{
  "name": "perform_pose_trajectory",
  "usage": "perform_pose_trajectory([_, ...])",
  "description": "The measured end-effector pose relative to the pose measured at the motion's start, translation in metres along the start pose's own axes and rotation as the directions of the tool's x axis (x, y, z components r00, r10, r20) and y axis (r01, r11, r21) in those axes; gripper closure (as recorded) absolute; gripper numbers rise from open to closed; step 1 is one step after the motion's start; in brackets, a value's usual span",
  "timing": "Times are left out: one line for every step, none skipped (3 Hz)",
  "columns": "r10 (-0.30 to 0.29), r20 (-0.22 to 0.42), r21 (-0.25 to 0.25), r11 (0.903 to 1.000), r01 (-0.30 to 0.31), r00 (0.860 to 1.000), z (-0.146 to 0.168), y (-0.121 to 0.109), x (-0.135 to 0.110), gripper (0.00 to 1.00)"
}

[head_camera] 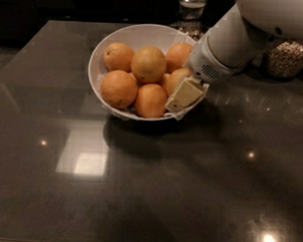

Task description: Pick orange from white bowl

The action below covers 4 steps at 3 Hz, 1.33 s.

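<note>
Gripper [182, 96] is down inside the white bowl [125, 33], at the bowl's right rim, lying close against the orange [175, 77]. Clamped or loose: cannot tell. The orange sits in the right part of the bowl, partly covered by the gripper and packed against its neighbours. Other oranges [148, 64] fill the centre and left of the bowl. The bowl stands on a dark table [139, 192]. A jar of grains [288, 59] is right of the bowl, behind the arm.
</note>
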<state>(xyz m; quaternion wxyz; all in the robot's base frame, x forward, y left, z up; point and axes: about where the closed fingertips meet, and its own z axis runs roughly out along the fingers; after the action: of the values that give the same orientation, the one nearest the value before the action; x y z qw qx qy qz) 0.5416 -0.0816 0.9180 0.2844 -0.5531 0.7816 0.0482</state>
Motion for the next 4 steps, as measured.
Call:
perform_pose_trajectory([0.008,-0.017,0.0,1.0,-0.008,1.0,0.0095,-0.0029,0.0066,0.28])
perform_pose_trajectory([0.015,-0.029,0.0,0.9999,-0.015,0.999,0.0165,-0.0052,0.0108,0.29])
perform_pose_trajectory([0.015,-0.029,0.0,0.9999,-0.015,0.999,0.0164,-0.0052,0.0108,0.48])
perform_pose_trajectory([0.015,-0.029,0.0,0.9999,-0.015,0.999,0.0164,-0.0052,0.0108,0.71])
